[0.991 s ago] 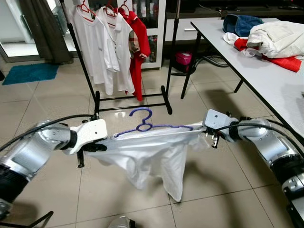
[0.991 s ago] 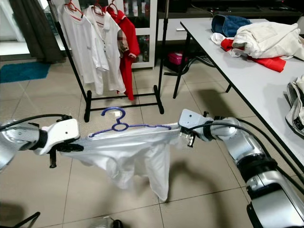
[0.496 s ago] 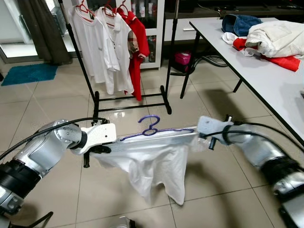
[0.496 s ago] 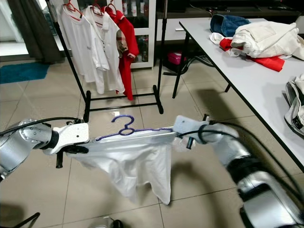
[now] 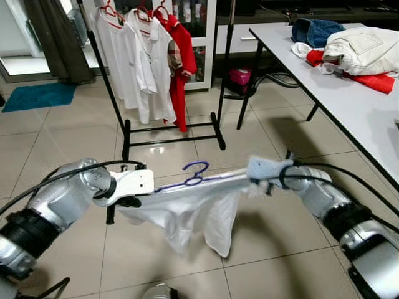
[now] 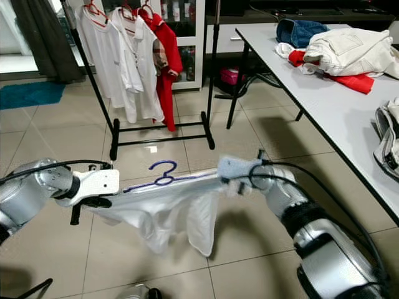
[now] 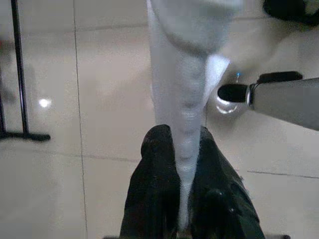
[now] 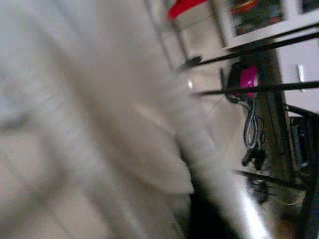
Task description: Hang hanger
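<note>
- The hanger [image 5: 198,176], purple and carrying a white shirt [image 5: 187,208], sits at the centre of the head views, strung level between the two arms; over the last second its hook has moved a little lower in the frame and the span has narrowed.
- The left tool [image 7: 187,184] is pinched tight on a fold of the shirt at the hanger's left end, as its wrist view shows; the fold runs straight out between the fingers.
- The right tool [image 5: 260,169] has swung inward from centre right toward the middle and looks blurred with motion. It is at the shirt's right shoulder, but whether its fingers are clamped cannot be told; its wrist view is a smear of white cloth.
- The shirt now hangs in a narrower, more bunched drape than before.
- The rack [image 5: 109,81], upper left with two white shirts and a red one, is well apart from the hanger.
- Judgement: the carry is under way, and hooking onto the rail is not yet done.
- The worktop [image 5: 349,87] at upper right holds piled clothes.
</note>
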Tool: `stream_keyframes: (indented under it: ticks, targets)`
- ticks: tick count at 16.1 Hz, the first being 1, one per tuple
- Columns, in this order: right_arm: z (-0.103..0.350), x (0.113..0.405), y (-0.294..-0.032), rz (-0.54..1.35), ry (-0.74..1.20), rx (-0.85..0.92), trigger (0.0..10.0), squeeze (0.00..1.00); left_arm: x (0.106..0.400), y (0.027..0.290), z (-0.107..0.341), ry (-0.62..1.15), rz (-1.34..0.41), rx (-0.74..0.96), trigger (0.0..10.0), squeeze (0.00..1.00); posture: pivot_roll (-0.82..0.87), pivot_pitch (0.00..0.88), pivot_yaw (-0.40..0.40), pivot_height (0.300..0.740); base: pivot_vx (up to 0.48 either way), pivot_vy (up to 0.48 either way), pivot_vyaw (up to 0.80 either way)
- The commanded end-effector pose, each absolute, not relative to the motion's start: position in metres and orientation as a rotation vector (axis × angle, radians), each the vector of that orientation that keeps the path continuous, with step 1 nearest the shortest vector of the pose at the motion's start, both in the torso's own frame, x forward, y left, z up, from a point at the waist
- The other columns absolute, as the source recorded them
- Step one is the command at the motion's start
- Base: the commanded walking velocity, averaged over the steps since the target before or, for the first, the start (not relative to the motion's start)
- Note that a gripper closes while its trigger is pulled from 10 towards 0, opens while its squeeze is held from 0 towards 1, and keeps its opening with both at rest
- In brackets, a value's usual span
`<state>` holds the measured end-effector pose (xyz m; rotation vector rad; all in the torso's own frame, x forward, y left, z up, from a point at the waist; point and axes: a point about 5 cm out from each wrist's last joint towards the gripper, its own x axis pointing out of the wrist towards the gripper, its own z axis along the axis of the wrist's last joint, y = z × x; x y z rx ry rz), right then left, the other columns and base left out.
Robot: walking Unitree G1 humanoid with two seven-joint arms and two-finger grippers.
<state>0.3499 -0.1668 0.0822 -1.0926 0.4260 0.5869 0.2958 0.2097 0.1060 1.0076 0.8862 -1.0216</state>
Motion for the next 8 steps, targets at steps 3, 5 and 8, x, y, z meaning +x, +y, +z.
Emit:
stream_keyframes:
  ticks: [3,5,8]
  targets:
    - [0.095,0.353,-0.178,0.45,0.386,-0.887,0.0,0.0,0.302,0.231,0.097,0.951,-0.867,1.041,0.0,0.0,-0.03,0.0,0.035,0.74,0.0,0.0,0.0]
    - [0.09,0.344,-0.176,0.5,0.401,-0.868,0.0,0.0,0.309,0.229,0.102,0.874,-0.84,1.018,0.0,0.0,-0.03,0.0,0.037,0.74,0.0,0.0,0.0]
    - [0.077,0.329,-0.173,0.581,0.445,-0.815,0.1,0.0,0.311,0.224,0.109,0.776,-0.907,0.972,0.0,0.0,-0.03,0.0,0.041,0.74,0.0,0.0,0.0]
